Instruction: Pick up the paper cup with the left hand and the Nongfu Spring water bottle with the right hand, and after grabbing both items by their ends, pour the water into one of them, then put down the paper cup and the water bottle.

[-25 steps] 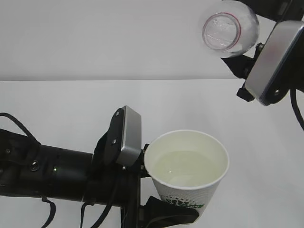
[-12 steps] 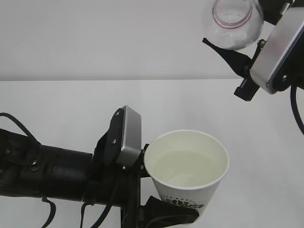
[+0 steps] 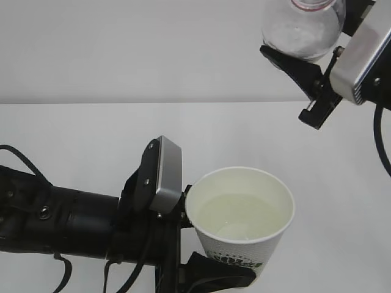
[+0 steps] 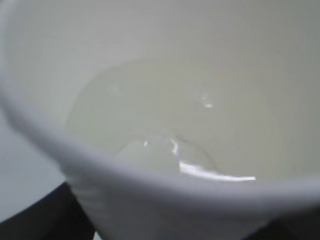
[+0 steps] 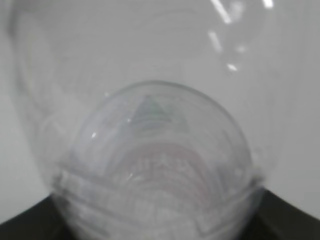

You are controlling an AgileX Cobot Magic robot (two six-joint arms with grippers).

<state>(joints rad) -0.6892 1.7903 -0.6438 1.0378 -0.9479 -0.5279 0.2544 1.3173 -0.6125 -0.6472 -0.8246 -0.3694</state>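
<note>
The white paper cup [image 3: 214, 241] stands upright at the lower middle of the exterior view, and my left gripper [image 3: 235, 264] is shut on its lower wall. Still water [image 3: 239, 215] pools inside it. The cup [image 4: 150, 200] and the water [image 4: 160, 120] fill the left wrist view. High at the top right, my right gripper [image 3: 308, 49] is shut on the clear Nongfu Spring water bottle [image 3: 302, 27]. One black finger [image 3: 296, 64] shows under the bottle. Its mouth is cut off by the top edge. The bottle [image 5: 150, 160] fills the right wrist view.
The white table [image 3: 73, 134] runs back to a pale grey wall [image 3: 122, 49]. My left arm [image 3: 55, 220] with its cables lies across the lower left. The silver wrist box [image 3: 366, 55] of the right arm hangs at the top right edge.
The right arm has turned the bottle back toward upright, so its mouth, which faced the camera, has gone past the top edge. The cup and left arm have not moved.
</note>
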